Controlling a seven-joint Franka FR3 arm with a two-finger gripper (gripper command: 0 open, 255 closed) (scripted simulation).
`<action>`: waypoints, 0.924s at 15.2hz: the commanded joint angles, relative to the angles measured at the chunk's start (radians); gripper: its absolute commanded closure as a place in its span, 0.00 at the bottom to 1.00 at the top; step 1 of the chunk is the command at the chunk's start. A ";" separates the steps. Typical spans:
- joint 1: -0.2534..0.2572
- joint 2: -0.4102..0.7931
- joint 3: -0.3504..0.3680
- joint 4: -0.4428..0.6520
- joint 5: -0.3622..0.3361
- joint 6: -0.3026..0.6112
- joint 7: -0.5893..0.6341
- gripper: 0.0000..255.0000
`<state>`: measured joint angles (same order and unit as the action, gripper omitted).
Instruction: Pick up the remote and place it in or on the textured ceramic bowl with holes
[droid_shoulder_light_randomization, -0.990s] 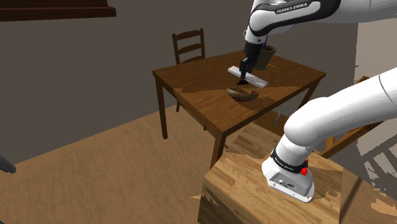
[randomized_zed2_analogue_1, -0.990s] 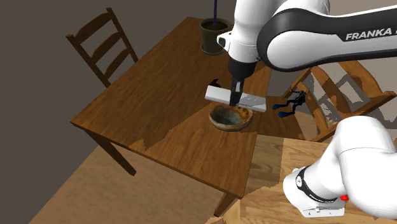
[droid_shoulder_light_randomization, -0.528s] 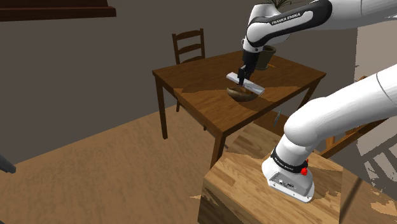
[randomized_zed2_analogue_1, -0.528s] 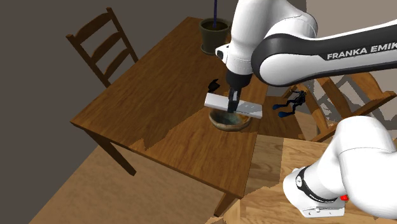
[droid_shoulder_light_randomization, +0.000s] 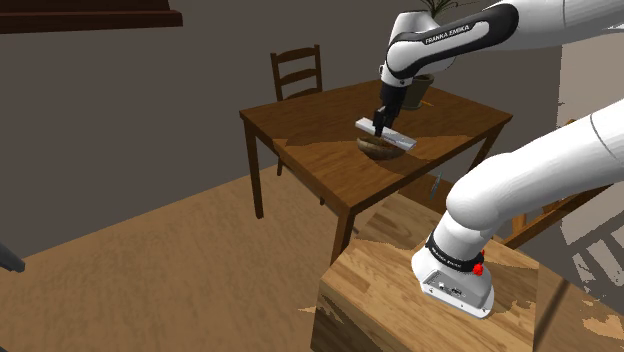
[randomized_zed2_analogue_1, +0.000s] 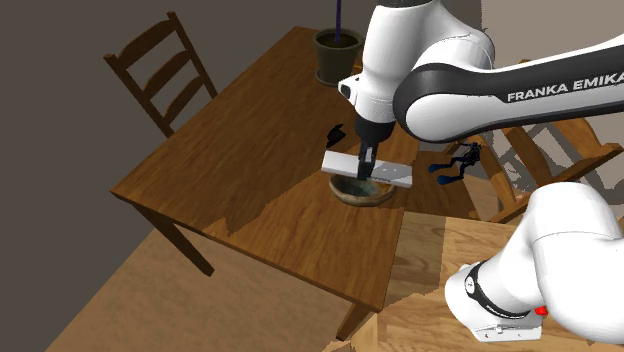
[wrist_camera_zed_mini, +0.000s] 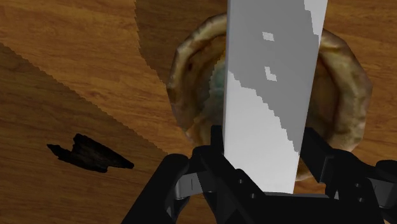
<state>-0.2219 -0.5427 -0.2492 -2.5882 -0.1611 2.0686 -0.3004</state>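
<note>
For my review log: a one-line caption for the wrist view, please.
Gripper shut on the grey remote, held directly over the brown bowl on the wooden table.

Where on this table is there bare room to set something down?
Free: the wide stretch of table between bowl and chair. Crowded: around the bowl, where the gripper holds the remote over it, with a small black object and a pot behind.

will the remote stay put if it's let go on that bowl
Probably stiff: the remote juts straight from the gripper. Longer than the bowl, it would likely bridge the rim and might rock or slide.
</note>
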 joint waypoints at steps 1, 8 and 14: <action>0.000 0.000 0.000 0.000 0.000 0.000 0.000 1.00; 0.001 -0.013 0.005 0.025 0.003 -0.037 0.000 0.00; 0.004 -0.039 0.018 0.100 0.011 -0.139 -0.001 0.00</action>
<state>-0.2182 -0.5808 -0.2318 -2.4901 -0.1502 1.9334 -0.3009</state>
